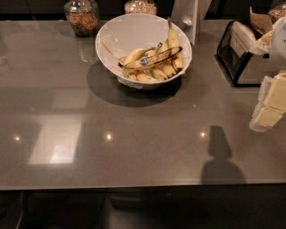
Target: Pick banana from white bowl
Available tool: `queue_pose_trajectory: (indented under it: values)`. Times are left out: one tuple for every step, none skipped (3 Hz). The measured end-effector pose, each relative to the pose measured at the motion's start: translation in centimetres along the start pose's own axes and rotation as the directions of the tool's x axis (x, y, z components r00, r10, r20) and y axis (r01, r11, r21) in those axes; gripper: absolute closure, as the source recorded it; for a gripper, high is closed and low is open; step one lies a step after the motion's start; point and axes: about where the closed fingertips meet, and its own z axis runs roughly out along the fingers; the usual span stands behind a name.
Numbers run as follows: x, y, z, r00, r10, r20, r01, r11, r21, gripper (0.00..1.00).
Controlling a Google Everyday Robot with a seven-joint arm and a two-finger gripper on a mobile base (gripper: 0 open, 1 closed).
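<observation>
A large glossy white bowl [115,33] stands at the back middle of the grey counter. It holds several bananas [154,60]; a heavily browned one with a blue sticker lies across the top of the yellow ones. My gripper [267,112], made of pale cream blocks, hangs at the right edge of the view. It is above the counter, well to the right of the bowl and nearer the front, and touches nothing. Most of the arm is out of view.
Two glass jars, one with brown contents [82,15] [140,6] and one with pale contents, stand behind the bowl. A white upright object [190,18] is just behind the bowl's right side. A black wire holder with packets [237,53] sits at the right. The counter's front edge [134,187] runs along the bottom.
</observation>
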Motion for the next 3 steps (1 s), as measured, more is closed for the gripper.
queue_pose_trajectory:
  values:
    - [-0.1,-0.1,-0.1,1.000,-0.002,0.005,0.002,1.0000,0.007,0.00]
    - [-1.6,-1.2,0.3,0.995,-0.031,0.099,0.027,0.9988,0.040,0.00]
    - [-4.8,-3.5,1.2,0.966,-0.079,0.248,0.059,0.9945,0.086,0.00]
